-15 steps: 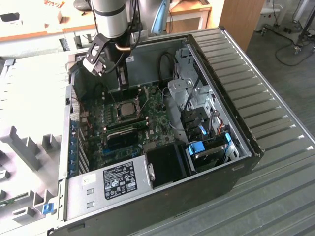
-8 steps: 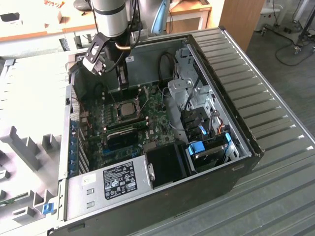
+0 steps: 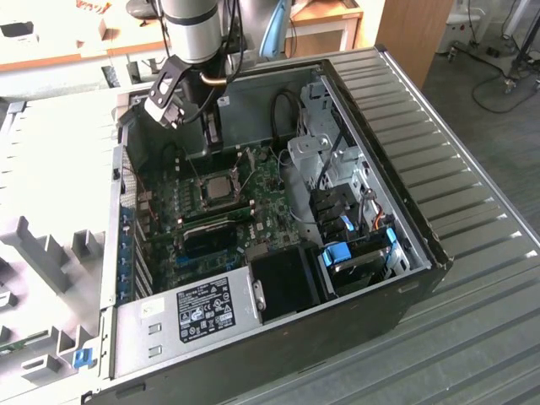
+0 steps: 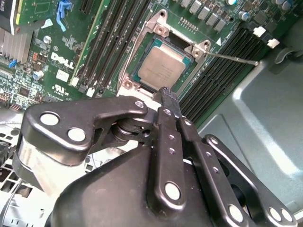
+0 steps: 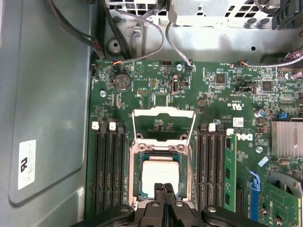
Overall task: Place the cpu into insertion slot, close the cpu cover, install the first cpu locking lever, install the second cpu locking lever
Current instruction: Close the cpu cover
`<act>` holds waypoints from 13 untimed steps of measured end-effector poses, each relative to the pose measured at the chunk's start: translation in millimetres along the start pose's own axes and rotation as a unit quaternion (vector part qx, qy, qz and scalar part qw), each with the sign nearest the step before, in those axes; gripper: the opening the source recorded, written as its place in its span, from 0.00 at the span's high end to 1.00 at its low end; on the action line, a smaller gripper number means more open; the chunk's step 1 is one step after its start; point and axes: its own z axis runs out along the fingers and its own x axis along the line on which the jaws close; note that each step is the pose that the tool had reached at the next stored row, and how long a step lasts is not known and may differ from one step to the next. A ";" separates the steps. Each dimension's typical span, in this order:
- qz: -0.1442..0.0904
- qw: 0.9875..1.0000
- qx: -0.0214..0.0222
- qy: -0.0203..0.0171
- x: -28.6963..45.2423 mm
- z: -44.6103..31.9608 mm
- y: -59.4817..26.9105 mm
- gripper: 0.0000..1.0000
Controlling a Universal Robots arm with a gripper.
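- Chip point(image 5: 158, 177) lies flat in socket point(image 5: 133, 157) on the green board point(image 5: 156, 90).
- Cover point(image 5: 163, 111) stands raised, off the chip.
- Gripper point(image 5: 165, 188) hovers above the chip, clenched shut, holding nothing.

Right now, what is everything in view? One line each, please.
computer case: one, dark, lying open
circuit board: one, green, inside the case
insertion slot: one, silver-rimmed, mid-board
cpu: one, silver-grey, seated in the slot
cpu cover: one, silvery, swung open beside the slot, not over the cpu
locking lever: one seen, thin silver rod, sticking out from the slot
memory slots: two banks, black, either side of the slot
power supply: one, silver, in a case corner
arm: one, silver-grey, above the case
hand: one, black, shut and empty, over the cpu's edge
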 end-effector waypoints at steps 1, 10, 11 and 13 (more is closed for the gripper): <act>0.000 1.000 0.000 0.000 0.0 0.1 1.3 0.89; 0.000 1.000 0.000 0.000 0.0 -0.1 6.4 0.89; 0.000 1.000 0.000 0.000 0.0 -0.3 6.4 0.89; 0.000 1.000 0.000 0.000 0.0 -1.0 6.4 0.89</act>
